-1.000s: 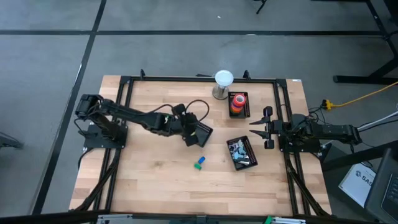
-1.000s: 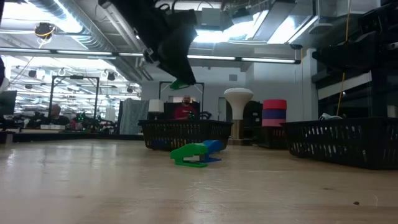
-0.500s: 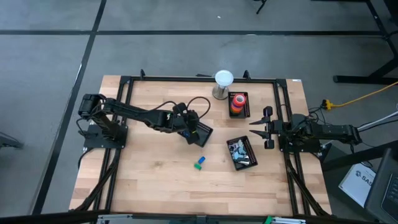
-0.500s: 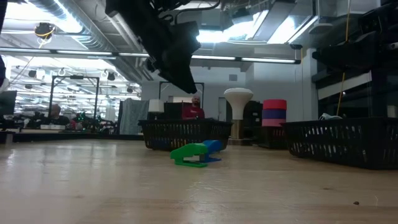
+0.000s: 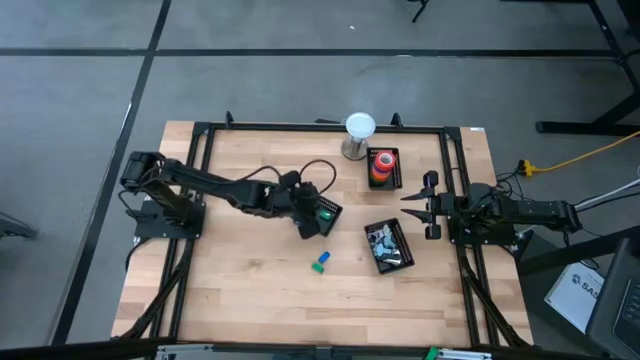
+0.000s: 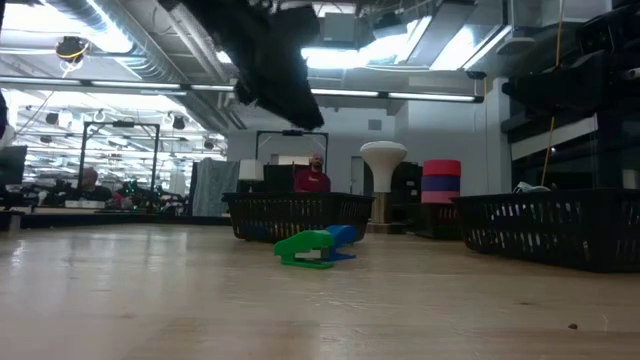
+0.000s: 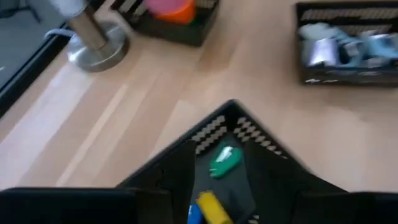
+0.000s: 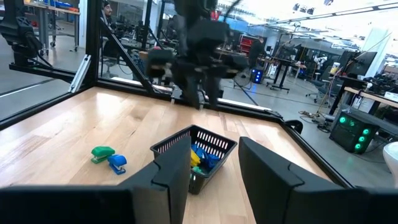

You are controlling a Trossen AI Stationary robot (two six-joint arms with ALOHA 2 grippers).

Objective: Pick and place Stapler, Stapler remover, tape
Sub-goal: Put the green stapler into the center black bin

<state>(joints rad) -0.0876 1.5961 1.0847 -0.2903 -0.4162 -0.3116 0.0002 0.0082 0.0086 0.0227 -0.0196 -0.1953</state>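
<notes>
Dark jointed arms (black cable looped).

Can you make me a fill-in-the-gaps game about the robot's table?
1. The left gripper hangs over a black ___ in the middle of the table.
2. On the bare wood, next to the green thing, lies a ___ one.
3. The right gripper is open and holds ___.

Missing words: basket; blue; nothing

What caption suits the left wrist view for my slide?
Left gripper open above a black basket, a green stapler inside.
</notes>
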